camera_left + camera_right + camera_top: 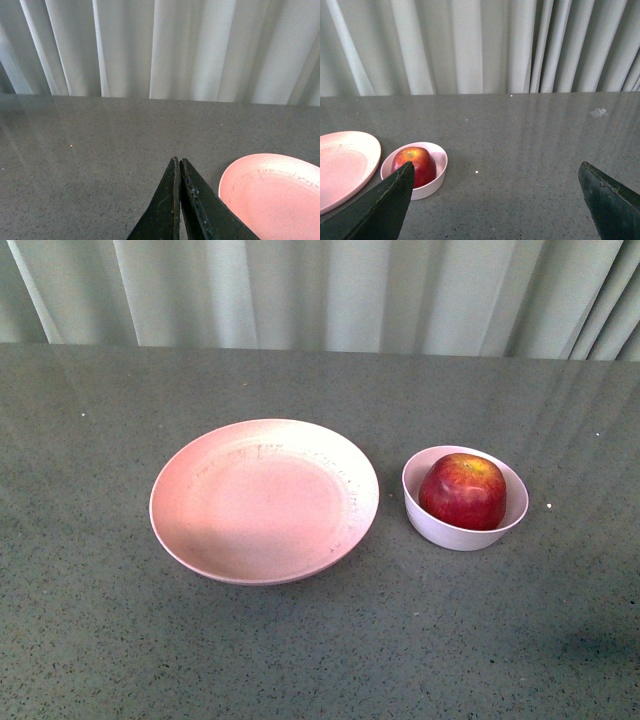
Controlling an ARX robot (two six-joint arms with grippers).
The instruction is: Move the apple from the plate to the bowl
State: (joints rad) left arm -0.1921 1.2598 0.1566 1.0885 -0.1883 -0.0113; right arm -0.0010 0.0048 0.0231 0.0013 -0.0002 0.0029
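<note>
Grey speckled stone table (320, 640) w/ pale pleated curtain (320, 290) behind. The round, glossy dark red apple (463, 490) w/ yellowish top patch already sits inside the small deep pale pink-white bowl (420, 510), just right of the wide shallow matte pink plate (200, 540), which is bare. Bowl and plate near, not touching.

Judgement: transfer looks done; what's left is prob. only parking the arms, no further grasp needed.

Left tool (178, 161): fingers pressed together, holding nothing, above table just beside plate rim. Right tool (495, 200): spread wide, empty, set back from the bowl.

Hidden: neither arm shows in front view; apple's lower half masked by bowl wall; plate cut off in both wrist views.
</note>
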